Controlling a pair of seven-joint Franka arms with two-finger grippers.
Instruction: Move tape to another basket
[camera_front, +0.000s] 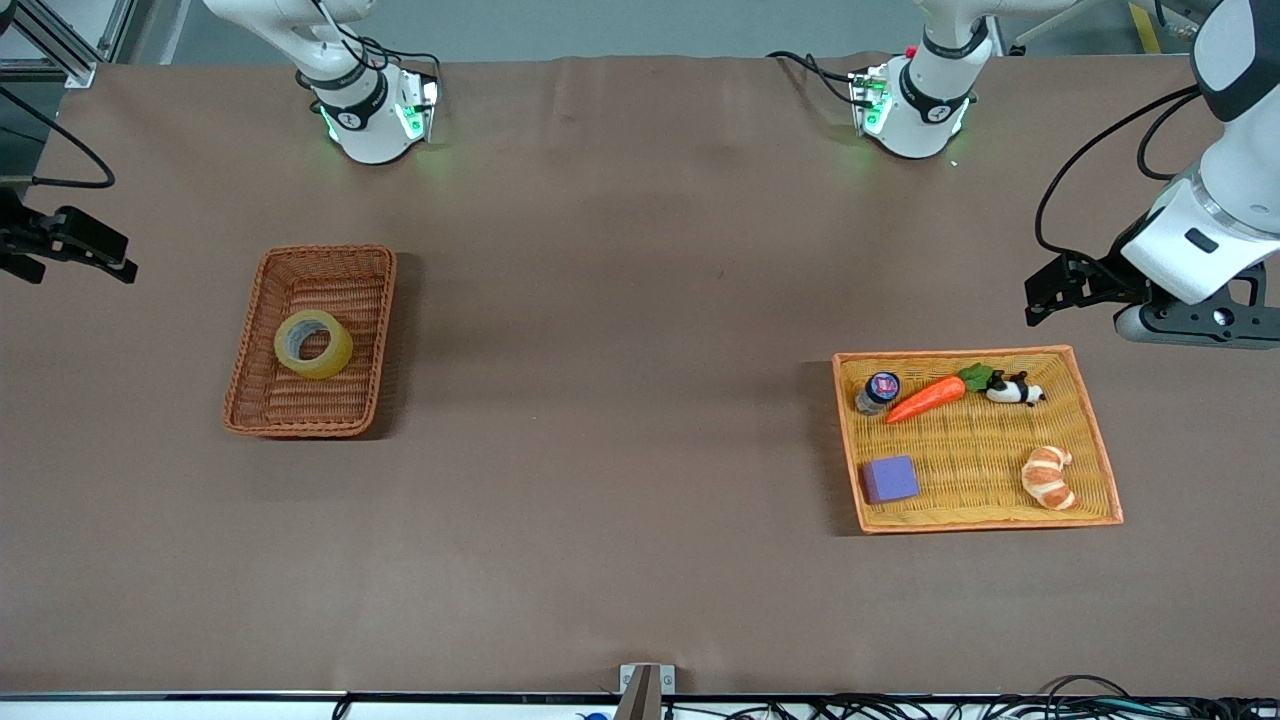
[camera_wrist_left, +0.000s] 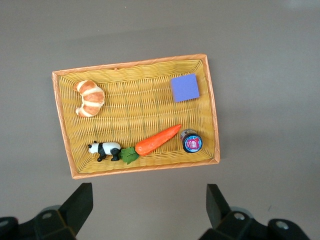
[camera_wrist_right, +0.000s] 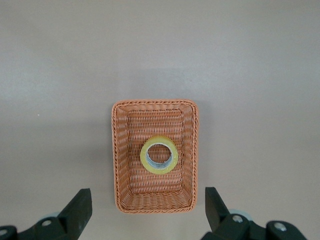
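Note:
The tape (camera_front: 313, 344), a yellowish roll with a grey core, lies flat in the reddish-brown wicker basket (camera_front: 262, 300) toward the right arm's end of the table. Both show in the right wrist view, the tape (camera_wrist_right: 159, 155) inside the basket (camera_wrist_right: 121, 160). My right gripper (camera_front: 85, 255) is open and empty, high over the table edge beside that basket; its fingertips frame the right wrist view (camera_wrist_right: 147, 200). My left gripper (camera_front: 1040, 298) is open and empty, high over the table beside the yellow tray (camera_front: 1095, 430), as the left wrist view (camera_wrist_left: 148, 200) shows.
The yellow tray with orange rim (camera_wrist_left: 62, 120) holds a small dark-lidded jar (camera_front: 879, 390), a carrot (camera_front: 928, 398), a panda figure (camera_front: 1015, 390), a purple block (camera_front: 890, 479) and a croissant (camera_front: 1048, 477). Bare brown table lies between basket and tray.

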